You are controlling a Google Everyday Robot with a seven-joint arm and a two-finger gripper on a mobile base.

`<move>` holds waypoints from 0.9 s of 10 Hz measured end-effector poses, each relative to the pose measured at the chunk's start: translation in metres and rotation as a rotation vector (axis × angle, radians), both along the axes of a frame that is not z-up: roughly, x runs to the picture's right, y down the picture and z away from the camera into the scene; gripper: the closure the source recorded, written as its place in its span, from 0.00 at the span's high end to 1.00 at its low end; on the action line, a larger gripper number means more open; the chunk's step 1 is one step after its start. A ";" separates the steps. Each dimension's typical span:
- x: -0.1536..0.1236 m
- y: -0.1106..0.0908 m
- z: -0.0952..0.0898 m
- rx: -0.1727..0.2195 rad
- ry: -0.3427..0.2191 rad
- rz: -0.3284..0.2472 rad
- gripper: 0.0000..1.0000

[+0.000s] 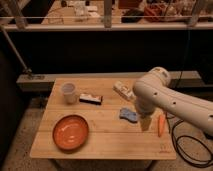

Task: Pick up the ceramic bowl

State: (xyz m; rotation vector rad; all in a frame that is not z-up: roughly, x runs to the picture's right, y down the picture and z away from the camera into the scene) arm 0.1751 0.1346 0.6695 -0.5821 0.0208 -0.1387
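Observation:
The ceramic bowl (70,132), wide, shallow and orange-red, sits on the front left of the wooden table (110,146). My white arm reaches in from the right and bends over the table's right half. The gripper (144,123) hangs down from it just right of a blue object, well to the right of the bowl and apart from it. It is open and holds nothing.
A translucent cup (68,93) stands at the back left with a small dark-and-white packet (90,98) beside it. A blue object (128,115), a white bottle (123,91) and an orange stick-like item (161,125) lie on the right half. Black cables (192,150) run on the floor at right.

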 end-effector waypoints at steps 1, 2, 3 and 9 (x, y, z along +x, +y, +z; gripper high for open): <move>-0.003 0.002 -0.001 0.000 -0.007 -0.012 0.80; -0.004 0.005 -0.002 -0.002 -0.011 -0.019 0.80; -0.013 0.006 -0.003 -0.003 -0.024 -0.039 0.80; -0.050 0.011 -0.005 0.002 -0.079 -0.118 0.80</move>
